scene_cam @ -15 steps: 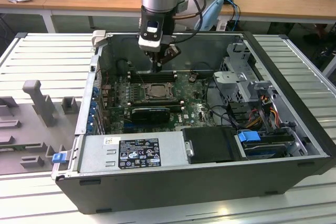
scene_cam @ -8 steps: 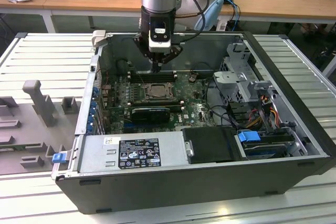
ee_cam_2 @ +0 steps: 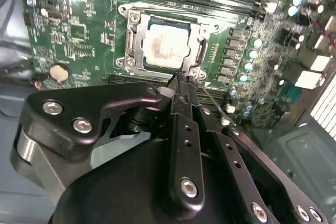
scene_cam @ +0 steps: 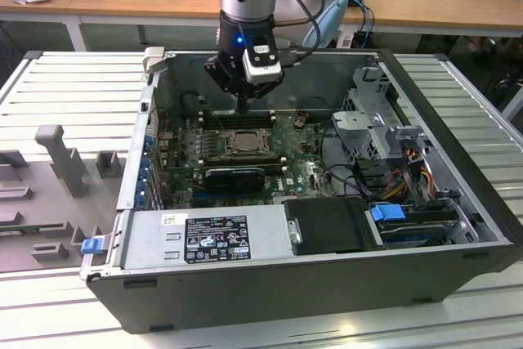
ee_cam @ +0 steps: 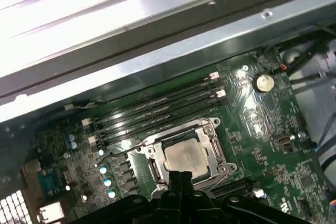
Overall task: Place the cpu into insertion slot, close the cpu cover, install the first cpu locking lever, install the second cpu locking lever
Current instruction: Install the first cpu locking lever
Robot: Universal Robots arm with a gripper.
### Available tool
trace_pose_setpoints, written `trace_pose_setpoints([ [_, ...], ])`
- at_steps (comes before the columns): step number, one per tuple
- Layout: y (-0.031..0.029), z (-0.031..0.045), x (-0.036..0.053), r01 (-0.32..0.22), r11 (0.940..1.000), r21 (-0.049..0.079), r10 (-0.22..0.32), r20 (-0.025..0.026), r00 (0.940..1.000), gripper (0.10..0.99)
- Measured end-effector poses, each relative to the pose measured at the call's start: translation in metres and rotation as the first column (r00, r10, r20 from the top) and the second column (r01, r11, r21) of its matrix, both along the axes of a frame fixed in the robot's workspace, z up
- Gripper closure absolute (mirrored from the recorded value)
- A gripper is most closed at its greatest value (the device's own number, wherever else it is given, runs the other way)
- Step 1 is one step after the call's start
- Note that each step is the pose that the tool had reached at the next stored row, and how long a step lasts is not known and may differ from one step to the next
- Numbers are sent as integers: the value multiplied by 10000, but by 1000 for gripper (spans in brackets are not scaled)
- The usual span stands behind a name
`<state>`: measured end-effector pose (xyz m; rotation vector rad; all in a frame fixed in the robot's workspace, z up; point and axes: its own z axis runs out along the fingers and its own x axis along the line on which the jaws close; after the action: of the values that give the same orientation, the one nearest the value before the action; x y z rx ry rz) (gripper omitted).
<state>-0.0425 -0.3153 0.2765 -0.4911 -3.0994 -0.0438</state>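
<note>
The pale square cpu (ee_cam_2: pixel 165 48) (ee_cam: pixel 185 156) lies flat in the insertion slot (scene_cam: pixel 241 143) on the green motherboard. The silver cpu cover (ee_cam_2: pixel 133 40) (ee_cam: pixel 214 139) is down around it, framing the chip. A thin wire lever (ee_cam: pixel 126 148) (ee_cam_2: pixel 215 103) runs out from one side of the socket. My gripper (scene_cam: pixel 243 107) (ee_cam_2: pixel 181 80) (ee_cam: pixel 181 176) hangs just above the socket's edge with its black fingers (ee_cam_2: pixel 184 124) pressed together and nothing between them.
Black memory slots (ee_cam: pixel 157 106) run beside the socket toward the case wall (ee_cam: pixel 157 35). A long black card (scene_cam: pixel 235 176) sits on the near side in the exterior view. The drive cage (scene_cam: pixel 384 120) and cables (scene_cam: pixel 359 169) stand at the exterior view's right.
</note>
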Motion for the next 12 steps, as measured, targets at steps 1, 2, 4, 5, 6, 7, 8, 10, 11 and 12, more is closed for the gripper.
trace_pose_setpoints([
  [1, 0, -3, 0, -196, 9998, -1, 196, -1, 9998, 980],
  [2, 0, -7, 0, -403, 9992, -1, 403, 0, 9992, 980],
  [4, 0, -15, 0, -844, 9964, -2, 844, 0, 9964, 980],
  [5, 0, -24, 0, -1239, 9923, -1, 1239, 0, 9923, 980],
  [6, 0, -35, 0, -1681, 9858, -2, 1681, 0, 9858, 980],
  [7, 0, -39, 0, -1869, 9824, -1, 1869, 0, 9824, 980],
  [8, 0, -45, -1, -2038, 9790, -2, 2038, -1, 9790, 980],
  [10, -1, -52, -36, -2145, 9767, -3, 2145, -2, 9767, 980],
  [11, -1, -55, -87, -2148, 9767, -3, 2148, -2, 9767, 980],
  [12, 0, -58, -130, -2149, 9766, -2, 2149, -1, 9766, 980],
])
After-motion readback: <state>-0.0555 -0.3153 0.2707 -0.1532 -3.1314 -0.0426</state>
